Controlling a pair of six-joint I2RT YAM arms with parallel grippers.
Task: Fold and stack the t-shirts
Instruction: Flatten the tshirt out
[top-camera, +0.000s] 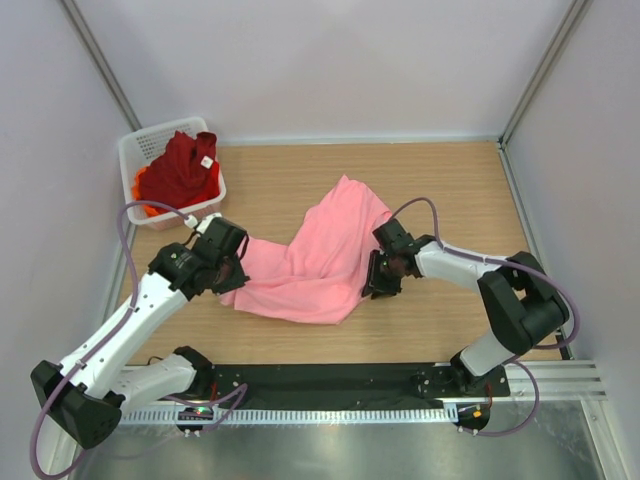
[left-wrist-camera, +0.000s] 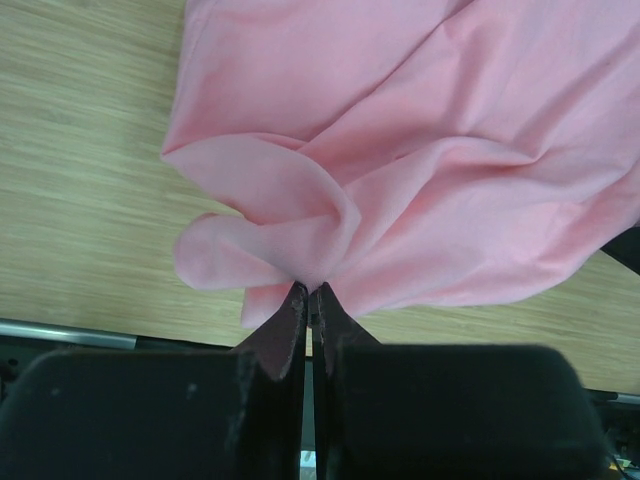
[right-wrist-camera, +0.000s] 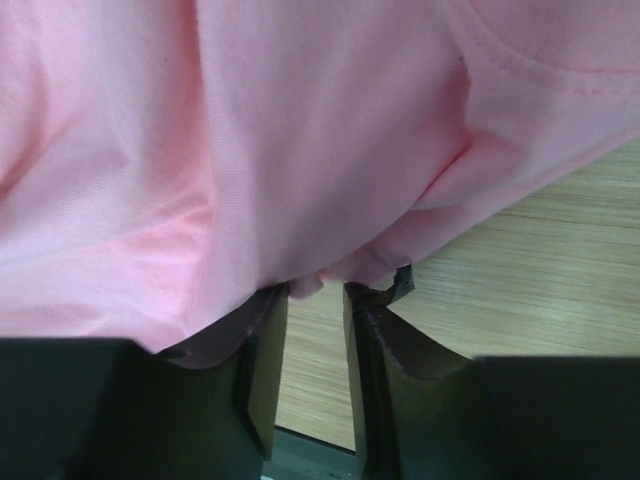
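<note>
the left tool is clenched on the left edge of the pink t-shirt. the right tool, with jaws apart, meets its right edge.

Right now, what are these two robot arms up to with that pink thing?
They are handling a light pink t-shirt, crumpled on the wooden table. The left hand is pinched shut on a fold at one edge. The right hand sits at the opposite edge, fingers apart. A dark red t-shirt and an orange t-shirt lie in the white basket, far left.
</note>
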